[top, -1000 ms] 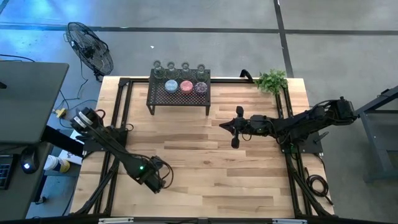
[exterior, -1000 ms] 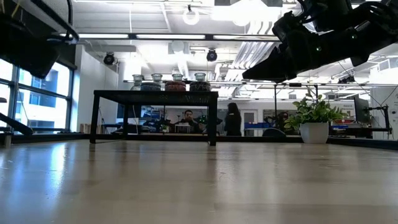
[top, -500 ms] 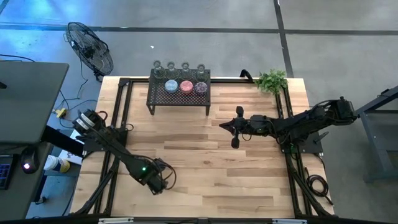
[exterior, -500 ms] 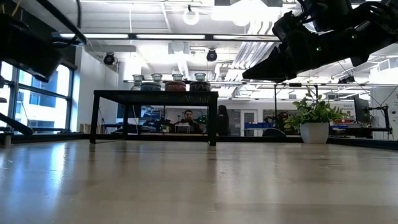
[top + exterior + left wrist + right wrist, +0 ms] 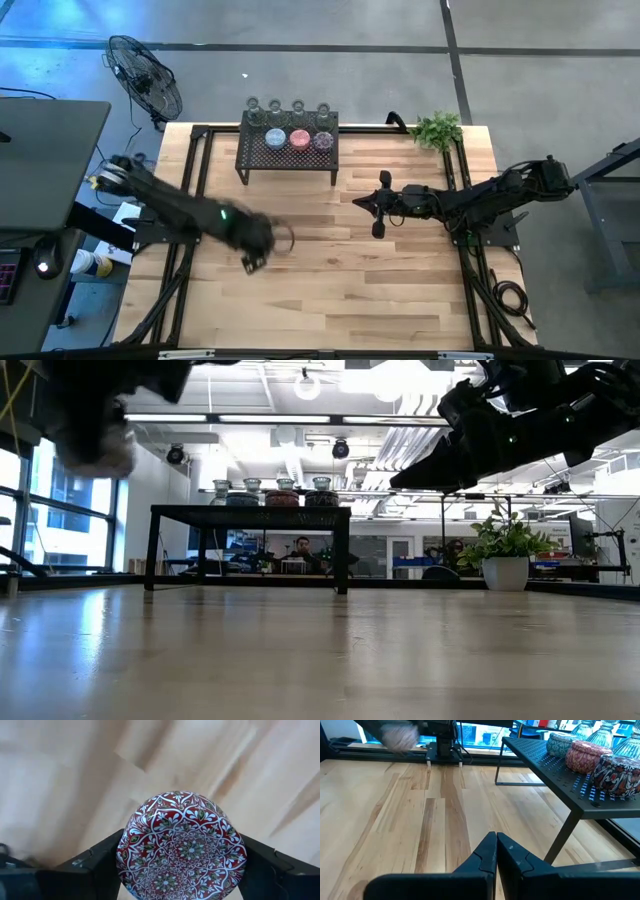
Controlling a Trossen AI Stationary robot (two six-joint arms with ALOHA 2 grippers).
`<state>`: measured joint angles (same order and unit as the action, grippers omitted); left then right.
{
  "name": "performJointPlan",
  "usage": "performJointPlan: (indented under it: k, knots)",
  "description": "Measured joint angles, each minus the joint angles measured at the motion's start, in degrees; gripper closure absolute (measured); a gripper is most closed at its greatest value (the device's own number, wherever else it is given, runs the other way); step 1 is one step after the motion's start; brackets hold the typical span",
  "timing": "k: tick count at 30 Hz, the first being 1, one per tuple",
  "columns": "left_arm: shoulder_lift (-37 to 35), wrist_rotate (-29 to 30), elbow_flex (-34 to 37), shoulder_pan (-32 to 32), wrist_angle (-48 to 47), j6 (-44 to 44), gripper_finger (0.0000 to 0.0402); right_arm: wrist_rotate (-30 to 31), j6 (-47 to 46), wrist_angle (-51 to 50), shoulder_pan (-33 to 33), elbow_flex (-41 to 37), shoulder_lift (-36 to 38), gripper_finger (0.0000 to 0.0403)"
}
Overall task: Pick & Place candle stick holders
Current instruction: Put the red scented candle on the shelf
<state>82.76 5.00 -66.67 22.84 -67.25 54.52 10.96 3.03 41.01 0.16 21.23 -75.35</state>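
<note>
My left gripper (image 5: 270,238) is above the table's left middle, blurred, and shut on a round holder with a red, white and green pattern (image 5: 182,845). It also shows far off in the right wrist view (image 5: 400,737). The black mesh rack (image 5: 288,150) stands at the far edge on its legs. On it rest a blue (image 5: 275,138), a pink (image 5: 299,138) and a purple holder (image 5: 322,140), with several clear ones (image 5: 287,106) behind them. My right gripper (image 5: 375,212) hangs shut and empty above the table, right of the rack. My left gripper pinches the patterned holder by its round sides (image 5: 125,855), one finger (image 5: 95,865) on either side. The holder's round patterned face is turned to the wrist camera. It is lifted clear of the table.
A small potted plant (image 5: 437,128) stands at the far right corner. Black frame rails (image 5: 195,170) run along the table's left and right sides. Bare wood lies between the arms in front of the rack. A person (image 5: 303,548) shows in the room behind.
My left gripper has swung from the near left of the table toward the far edge and a little right, toward the rack, carrying the patterned holder clear of the table; it is blurred. My right arm has kept still.
</note>
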Motion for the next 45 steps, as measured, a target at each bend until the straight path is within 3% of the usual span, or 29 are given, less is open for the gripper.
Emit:
performJointPlan:
  k: [5, 10, 16, 22, 30, 45]
  knots:
    - [-7.3, 3.3, -6.2, -13.0, -12.0, -3.1, 0.0115, -0.1, 0.0, -0.1, 0.0, 0.0, 0.0, 0.0402]
    - [-9.4, 9.7, -14.4, -28.6, -21.9, -8.8, 0.0115, -0.3, 0.0, -0.1, 0.0, 0.0, 0.0, 0.0402]
    - [-6.9, 6.5, -17.5, -47.2, -15.5, -25.1, 0.0115, -0.3, 0.4, -0.1, 0.0, 0.0, 0.0, 0.0401]
    - [-1.6, 0.3, -17.5, -60.7, -10.2, -35.1, 0.0115, -0.2, 0.4, 0.0, 0.0, 0.0, 0.0, 0.0401]
    - [4.4, -0.5, -17.5, -68.1, -5.9, -40.5, 0.0115, -0.2, 0.4, 0.0, -0.1, 0.0, 0.0, 0.0401]
    - [6.8, -1.3, -16.6, -69.5, 0.3, -42.3, 0.0115, -0.2, 0.4, 0.0, -0.2, 0.0, 0.0, 0.0401]
